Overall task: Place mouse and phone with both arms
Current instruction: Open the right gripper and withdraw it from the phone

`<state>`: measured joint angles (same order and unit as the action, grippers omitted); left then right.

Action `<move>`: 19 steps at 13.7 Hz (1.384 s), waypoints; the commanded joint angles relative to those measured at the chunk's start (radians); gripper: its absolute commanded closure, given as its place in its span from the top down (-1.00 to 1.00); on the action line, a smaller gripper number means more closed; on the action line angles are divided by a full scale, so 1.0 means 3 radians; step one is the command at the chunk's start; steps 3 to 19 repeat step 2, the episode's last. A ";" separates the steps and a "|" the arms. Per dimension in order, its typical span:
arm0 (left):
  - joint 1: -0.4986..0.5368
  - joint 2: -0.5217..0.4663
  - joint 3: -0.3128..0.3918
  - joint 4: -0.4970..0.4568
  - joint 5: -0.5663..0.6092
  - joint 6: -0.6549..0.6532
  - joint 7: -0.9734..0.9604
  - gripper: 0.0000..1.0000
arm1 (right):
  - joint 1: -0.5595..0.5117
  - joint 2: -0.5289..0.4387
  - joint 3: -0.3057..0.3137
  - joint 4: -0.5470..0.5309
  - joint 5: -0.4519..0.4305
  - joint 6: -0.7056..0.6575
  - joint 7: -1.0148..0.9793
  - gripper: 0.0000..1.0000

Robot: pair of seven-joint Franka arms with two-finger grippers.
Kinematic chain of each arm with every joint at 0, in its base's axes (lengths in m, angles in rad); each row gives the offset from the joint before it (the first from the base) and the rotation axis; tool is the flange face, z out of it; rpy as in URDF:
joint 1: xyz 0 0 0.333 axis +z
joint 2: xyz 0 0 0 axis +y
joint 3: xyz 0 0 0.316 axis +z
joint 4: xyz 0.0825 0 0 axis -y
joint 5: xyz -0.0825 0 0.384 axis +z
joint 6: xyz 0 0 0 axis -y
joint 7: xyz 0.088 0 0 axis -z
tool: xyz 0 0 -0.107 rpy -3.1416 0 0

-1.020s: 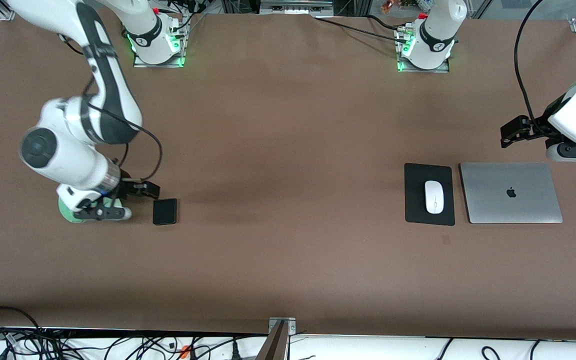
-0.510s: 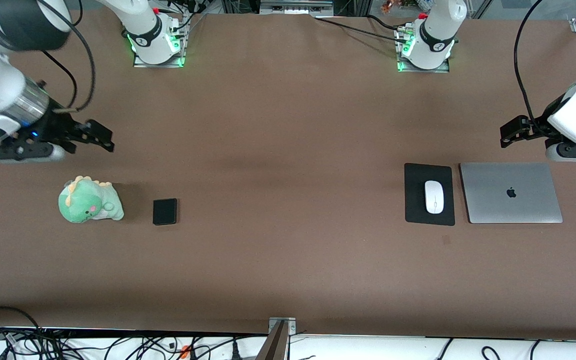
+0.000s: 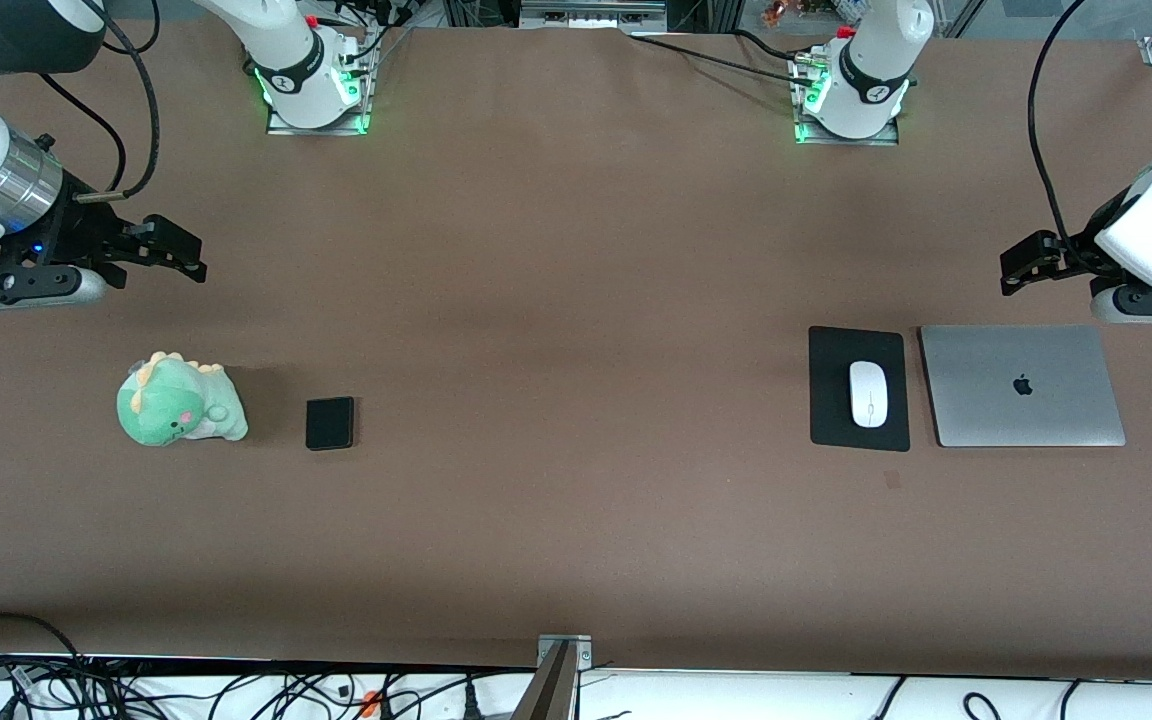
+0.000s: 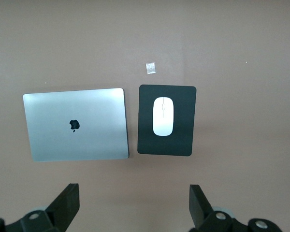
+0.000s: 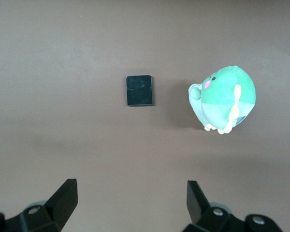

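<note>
Brown table (image 3: 576, 300) now shows the green dinosaur toy (image 3: 179, 400) uncovered: a second ago the right gripper (image 3: 161, 248) was down beside it — since then it has been raised, fingers spread and empty. Placement is judged finished. The phone (image 3: 330, 423) lies flat just beside the toy, long axis running from camera toward the bases. The mouse (image 3: 868, 393) rests on the mouse pad (image 3: 831, 400), likewise aligned, beside the laptop (image 3: 1021, 385). The left gripper (image 3: 1026, 260) waits, spread and empty.
</note>
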<state>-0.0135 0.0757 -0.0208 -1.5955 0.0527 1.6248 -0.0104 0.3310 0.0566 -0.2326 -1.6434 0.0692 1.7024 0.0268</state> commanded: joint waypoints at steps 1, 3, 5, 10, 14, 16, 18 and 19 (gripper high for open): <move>-0.0032 -0.0017 0.0028 0.0026 -0.0038 -0.0068 0.0055 1.00 | 0.0016 0.0026 0.0019 0.0130 -0.0138 -0.0121 -0.0023 1.00; -0.0037 -0.0012 0.0028 0.0031 -0.0038 -0.0068 0.0055 1.00 | 0.0016 0.0026 0.0019 0.0155 -0.0144 -0.0152 -0.0028 1.00; -0.0037 -0.0012 0.0028 0.0031 -0.0038 -0.0068 0.0055 1.00 | 0.0016 0.0026 0.0019 0.0155 -0.0144 -0.0152 -0.0028 1.00; -0.0037 -0.0012 0.0028 0.0031 -0.0038 -0.0068 0.0055 1.00 | 0.0016 0.0026 0.0019 0.0155 -0.0144 -0.0152 -0.0028 1.00; -0.0037 -0.0012 0.0028 0.0031 -0.0038 -0.0068 0.0055 1.00 | 0.0016 0.0026 0.0019 0.0155 -0.0144 -0.0152 -0.0028 1.00; -0.0037 -0.0012 0.0028 0.0031 -0.0038 -0.0068 0.0055 1.00 | 0.0016 0.0026 0.0019 0.0155 -0.0144 -0.0152 -0.0028 1.00; -0.0037 -0.0012 0.0028 0.0031 -0.0038 -0.0068 0.0055 1.00 | 0.0016 0.0026 0.0019 0.0155 -0.0144 -0.0152 -0.0028 1.00; -0.0037 -0.0012 0.0028 0.0031 -0.0038 -0.0068 0.0055 1.00 | 0.0016 0.0026 0.0019 0.0155 -0.0144 -0.0152 -0.0028 1.00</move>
